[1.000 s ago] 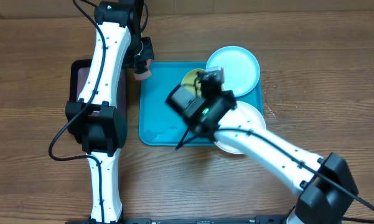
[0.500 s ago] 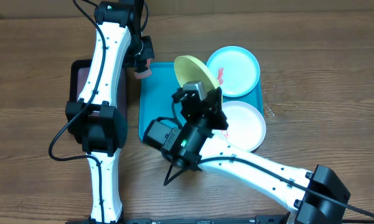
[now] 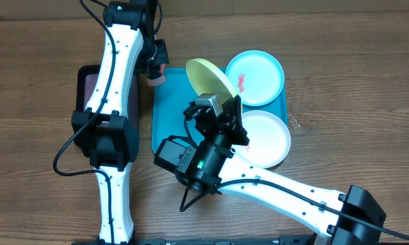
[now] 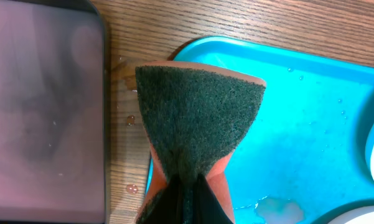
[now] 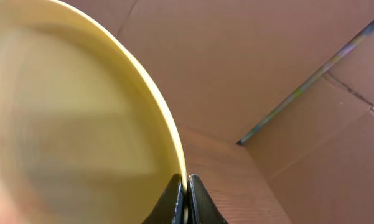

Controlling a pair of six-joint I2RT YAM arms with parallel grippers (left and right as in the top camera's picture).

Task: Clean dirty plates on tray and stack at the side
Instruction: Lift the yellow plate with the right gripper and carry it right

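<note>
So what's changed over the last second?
The right gripper, holding the rim of the yellow-green plate, lifted it off the tray and tilted it up. The left gripper with its sponge, the light blue plate and the white plate stayed put.

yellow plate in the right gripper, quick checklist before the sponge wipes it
1. right gripper shut on the yellow-green plate rim: ok
2. plate raised and tilted over the tray: ok
3. left gripper shut on the sponge: ok
4. sponge within touch of the plate: not ok, it hangs at the tray's far left corner, apart
5. plate face free of smears: cannot tell, wrist view blurred
</note>
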